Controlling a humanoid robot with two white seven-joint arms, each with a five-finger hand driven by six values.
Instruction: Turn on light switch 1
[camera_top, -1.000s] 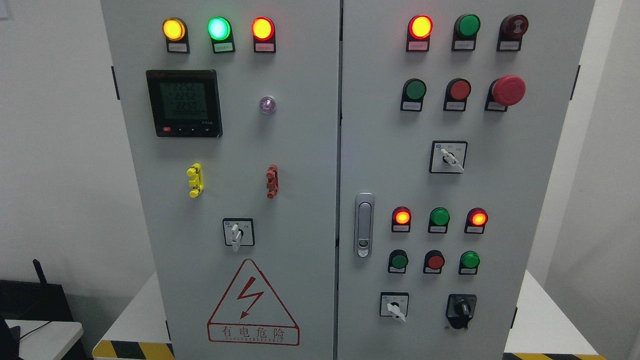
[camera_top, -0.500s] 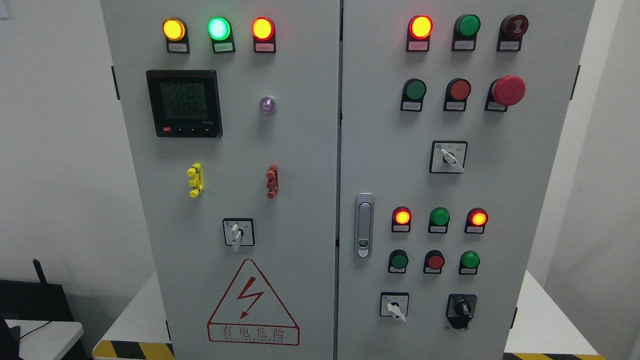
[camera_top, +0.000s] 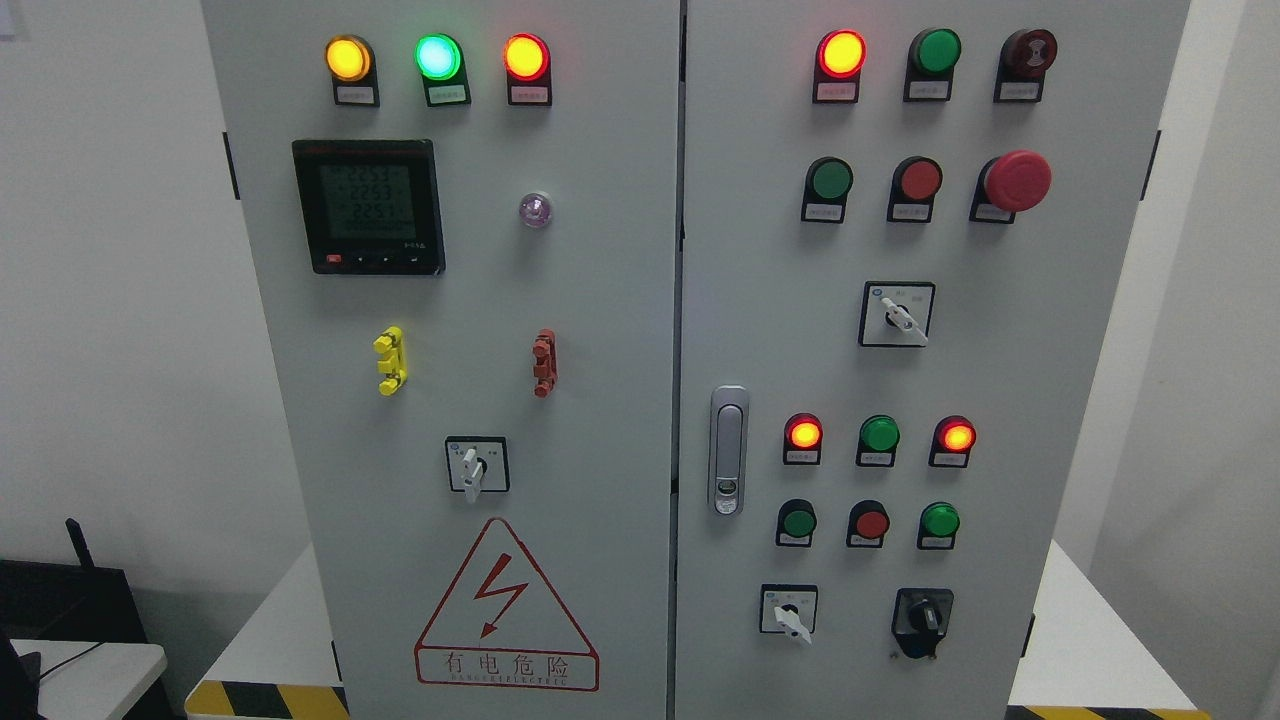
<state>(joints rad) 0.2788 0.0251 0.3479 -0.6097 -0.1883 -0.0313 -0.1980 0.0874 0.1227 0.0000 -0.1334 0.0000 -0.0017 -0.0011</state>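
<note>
A grey two-door electrical cabinet fills the head view. On its right door, the lower button row holds a green button, a red button and a second green button. Above them sit three lamps: red lit, green unlit, red lit. An upper row has a green button, a red button and a red mushroom stop button. I cannot tell which control is light switch 1. Neither hand shows.
White rotary selectors sit at the right door's middle, its lower part and the left door; a black knob is at lower right. A door latch, a meter display and top lamps also show.
In view, only the digits on the meter display have changed; my left hand moved out of view.
</note>
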